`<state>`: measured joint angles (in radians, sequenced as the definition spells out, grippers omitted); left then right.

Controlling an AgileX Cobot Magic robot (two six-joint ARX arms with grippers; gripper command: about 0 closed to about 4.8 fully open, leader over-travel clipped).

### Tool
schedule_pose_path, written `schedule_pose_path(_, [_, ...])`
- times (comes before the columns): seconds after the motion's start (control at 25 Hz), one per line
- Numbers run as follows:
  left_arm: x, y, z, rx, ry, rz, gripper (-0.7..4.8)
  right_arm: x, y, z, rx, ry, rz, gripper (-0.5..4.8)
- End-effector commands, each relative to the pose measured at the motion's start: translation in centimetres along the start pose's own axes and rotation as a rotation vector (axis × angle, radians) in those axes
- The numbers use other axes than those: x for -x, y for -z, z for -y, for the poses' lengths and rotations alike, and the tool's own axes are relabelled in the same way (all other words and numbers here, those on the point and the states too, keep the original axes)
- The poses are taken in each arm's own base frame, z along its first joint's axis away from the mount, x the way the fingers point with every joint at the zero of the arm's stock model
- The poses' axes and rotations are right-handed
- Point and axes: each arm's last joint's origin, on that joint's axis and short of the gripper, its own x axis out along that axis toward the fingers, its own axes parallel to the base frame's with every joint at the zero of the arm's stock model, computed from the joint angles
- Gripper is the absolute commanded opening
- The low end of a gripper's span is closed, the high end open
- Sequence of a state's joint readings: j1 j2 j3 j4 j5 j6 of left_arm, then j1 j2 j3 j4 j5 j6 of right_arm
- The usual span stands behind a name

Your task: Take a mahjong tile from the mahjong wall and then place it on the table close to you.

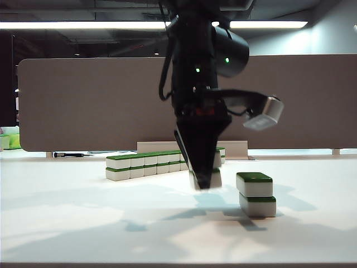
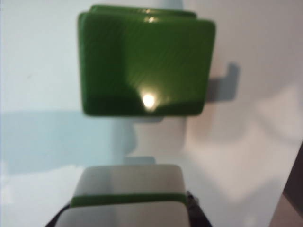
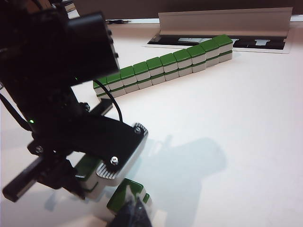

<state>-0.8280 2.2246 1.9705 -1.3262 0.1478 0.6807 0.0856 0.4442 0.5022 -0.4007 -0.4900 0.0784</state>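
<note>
The mahjong wall (image 1: 150,163) (image 3: 165,66) runs two tiers high across the far part of the white table (image 1: 83,223). My left gripper (image 1: 205,181) (image 2: 128,213) points down in the middle of the exterior view. It is shut on two stacked mahjong tiles (image 2: 128,182) (image 3: 87,172), white with green tops, held low over the table. I cannot tell whether the tiles touch the surface. My right gripper (image 3: 135,215) is near the table's front with its dark tips together and nothing between them. It does not show in the exterior view.
A short stack of two green-topped tiles (image 1: 256,192) (image 2: 147,66) (image 3: 125,196) stands just right of the held tiles. An open table hatch with a raised beige lid lies behind the wall. A brown-grey partition board (image 1: 83,100) closes the back. A black pen (image 1: 70,154) lies at far left.
</note>
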Motion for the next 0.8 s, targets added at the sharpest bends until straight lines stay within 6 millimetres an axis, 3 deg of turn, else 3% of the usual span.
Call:
schedule_pose_path(0.04, [-0.5,-0.3,0.1,-0.005,0.018,-0.001,1.19,0.1,-0.3,-0.1,0.010,0.000,0.019,-0.01])
schedule_pose_path(0.8, [-1.9,-1.2,0.0,-0.022,0.029,0.027,1.19,0.1,-0.3,-0.1,0.010,0.001,0.019,-0.01])
